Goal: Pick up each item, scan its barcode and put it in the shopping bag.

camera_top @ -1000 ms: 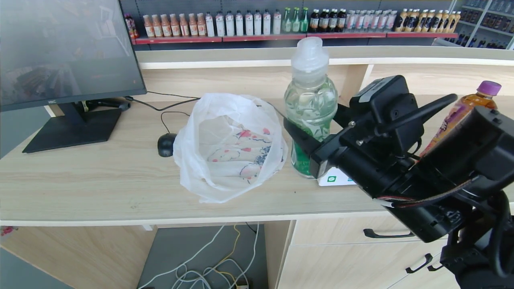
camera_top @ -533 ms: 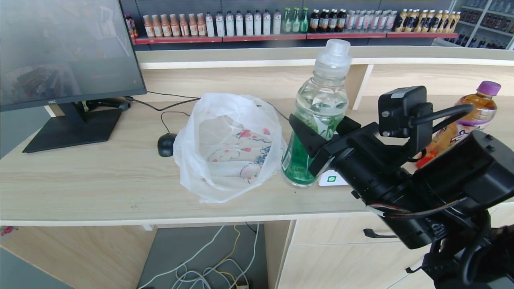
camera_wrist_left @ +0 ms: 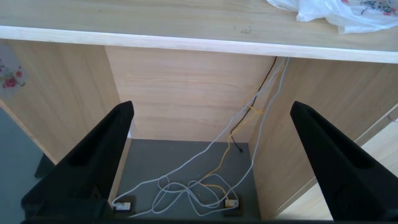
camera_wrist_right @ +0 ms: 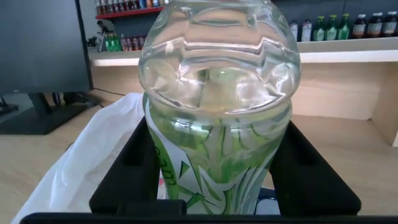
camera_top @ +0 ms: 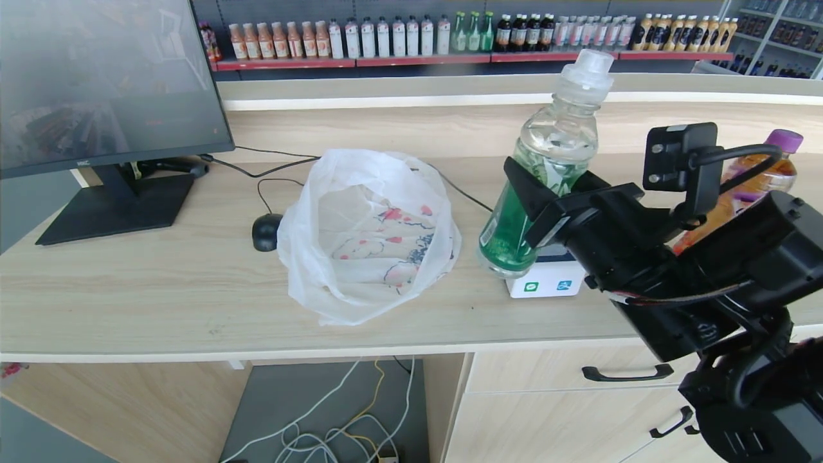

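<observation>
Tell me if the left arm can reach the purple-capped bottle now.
Probably not: the left gripper hangs low before the counter edge, and the purple-capped bottle stands far right behind the right gripper holding the green bottle.

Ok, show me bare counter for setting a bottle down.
Bare counter: between monitor stand and shopping bag, nearer than the mouse. Crowded right of the bag: white box, green bottle in the right gripper, orange bottle.

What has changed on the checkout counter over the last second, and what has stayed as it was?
The right gripper, shut on the green-labelled bottle, carried it to the robot's right, away from the shopping bag, and tipped it, cap leaning right; it is now above the white scanner box. The bag, mouse, monitor and orange drink bottle stayed put.
</observation>
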{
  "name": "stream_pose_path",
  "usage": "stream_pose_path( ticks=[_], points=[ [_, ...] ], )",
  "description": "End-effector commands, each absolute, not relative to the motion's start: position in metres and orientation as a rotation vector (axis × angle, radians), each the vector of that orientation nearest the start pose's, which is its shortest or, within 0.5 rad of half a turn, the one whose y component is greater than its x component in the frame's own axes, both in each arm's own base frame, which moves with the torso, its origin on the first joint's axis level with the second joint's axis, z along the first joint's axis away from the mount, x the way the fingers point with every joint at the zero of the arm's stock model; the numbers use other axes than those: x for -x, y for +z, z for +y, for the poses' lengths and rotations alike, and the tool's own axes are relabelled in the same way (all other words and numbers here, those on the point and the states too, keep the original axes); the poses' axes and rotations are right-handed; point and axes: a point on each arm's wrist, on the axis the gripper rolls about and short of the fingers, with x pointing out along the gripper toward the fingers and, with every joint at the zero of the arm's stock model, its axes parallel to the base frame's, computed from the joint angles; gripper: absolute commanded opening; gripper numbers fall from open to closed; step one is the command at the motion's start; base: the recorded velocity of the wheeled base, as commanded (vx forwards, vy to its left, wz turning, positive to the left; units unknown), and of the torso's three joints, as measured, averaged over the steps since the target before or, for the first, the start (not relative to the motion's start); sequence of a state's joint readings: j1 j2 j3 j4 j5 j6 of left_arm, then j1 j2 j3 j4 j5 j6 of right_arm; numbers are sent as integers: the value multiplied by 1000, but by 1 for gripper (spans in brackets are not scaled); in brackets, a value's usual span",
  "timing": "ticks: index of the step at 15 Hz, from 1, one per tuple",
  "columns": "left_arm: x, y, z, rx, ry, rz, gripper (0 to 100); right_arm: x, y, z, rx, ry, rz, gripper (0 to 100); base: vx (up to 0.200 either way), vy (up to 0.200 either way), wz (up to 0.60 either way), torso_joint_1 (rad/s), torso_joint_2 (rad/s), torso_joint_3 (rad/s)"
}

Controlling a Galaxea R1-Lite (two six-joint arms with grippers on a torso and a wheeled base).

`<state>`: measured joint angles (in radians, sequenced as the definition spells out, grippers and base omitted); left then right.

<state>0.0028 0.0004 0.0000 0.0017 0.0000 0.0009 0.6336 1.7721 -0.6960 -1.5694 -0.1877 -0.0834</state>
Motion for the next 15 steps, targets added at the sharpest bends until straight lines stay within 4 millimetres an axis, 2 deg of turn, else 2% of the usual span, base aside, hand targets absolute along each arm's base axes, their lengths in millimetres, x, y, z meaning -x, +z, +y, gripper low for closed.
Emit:
stream_pose_path(
  ticks=[1, 4, 10, 12, 15],
  points=[
    [23, 75, 0, -2, 2, 2, 100, -254, 233, 151, -121, 332, -505, 0, 0, 0, 0, 0, 0, 0],
    [23, 75, 0, -2, 3, 2, 100, -255, 237, 146, -114, 316, -519, 0, 0, 0, 0, 0, 0, 0],
    [23, 75, 0, 0, 2, 2, 100, -255, 237, 146, -120, 325, -519, 0, 0, 200, 0, 3, 2, 2],
    [23, 75, 0, 0, 2, 2, 100, -259, 246, 146, -139, 319, -555, 0, 0, 200, 0, 10, 2, 2],
    [23, 75, 0, 0, 3, 2, 100, -260, 246, 146, -152, 320, -555, 0, 0, 200, 0, 2, -1, 2]
  ],
)
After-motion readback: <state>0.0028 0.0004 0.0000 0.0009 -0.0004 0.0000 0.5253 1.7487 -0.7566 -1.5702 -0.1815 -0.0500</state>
